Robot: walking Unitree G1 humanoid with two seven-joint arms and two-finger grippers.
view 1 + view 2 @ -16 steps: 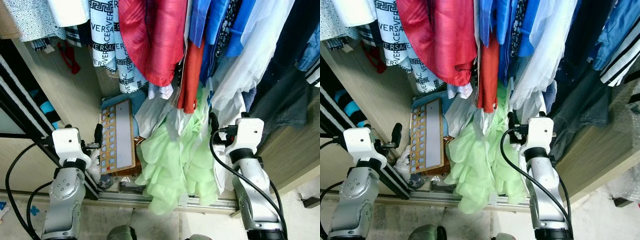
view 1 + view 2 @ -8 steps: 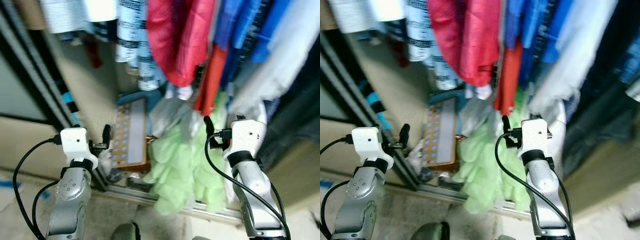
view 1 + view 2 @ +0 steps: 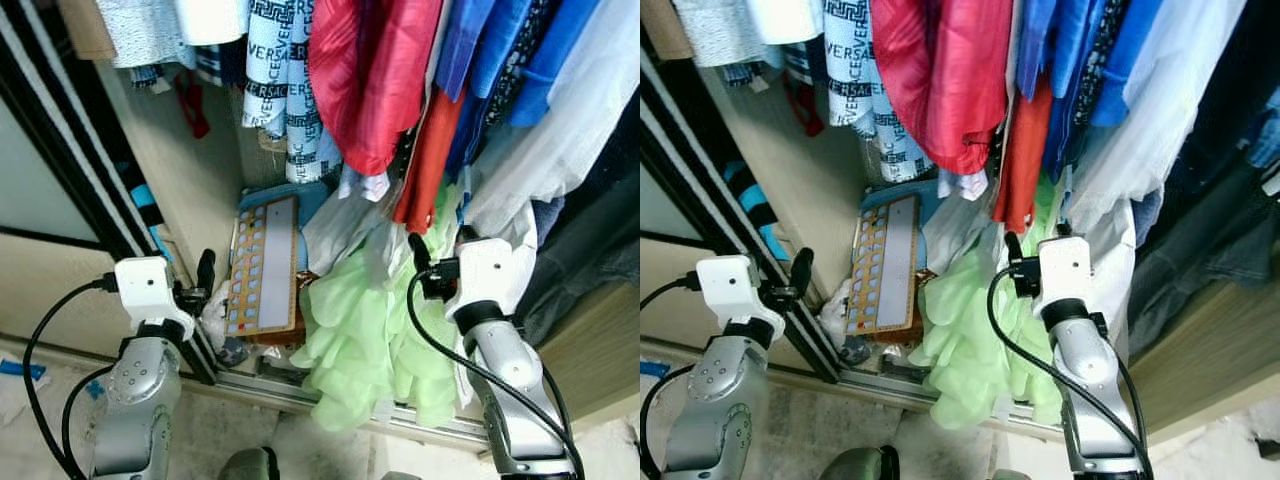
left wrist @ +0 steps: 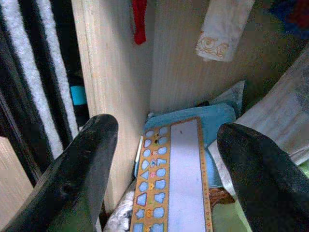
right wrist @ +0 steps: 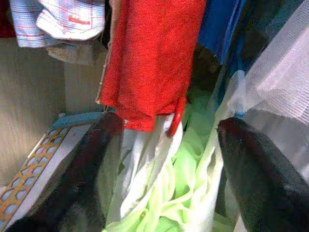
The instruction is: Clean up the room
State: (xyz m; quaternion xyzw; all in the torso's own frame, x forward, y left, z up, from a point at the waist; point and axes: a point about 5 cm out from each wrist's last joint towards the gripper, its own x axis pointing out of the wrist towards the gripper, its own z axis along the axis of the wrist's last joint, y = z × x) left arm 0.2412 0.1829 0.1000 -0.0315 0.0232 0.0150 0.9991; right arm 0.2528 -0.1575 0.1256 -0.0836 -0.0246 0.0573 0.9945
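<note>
The open wardrobe (image 3: 210,170) took up most of the scene, with hanging clothes (image 3: 370,70) packed along its top. Below those clothes, a pale green garment (image 3: 360,340) slumped in a heap on the wardrobe floor and spilled over the sliding-door track (image 3: 300,395). It looked soft, light and floppy (likely to sag and trail), so gathering a thick bunch near its middle seemed wiser than pinching an edge. Beside the green garment, toward the wardrobe's side wall, a stiff shape-stencil board (image 3: 262,268) leaned upright. The left gripper (image 4: 164,159) hovered before that board, fingers (image 4: 82,164) spread and empty. The right gripper (image 5: 164,145) faced the green garment, fingers likewise spread, holding nothing.
</note>
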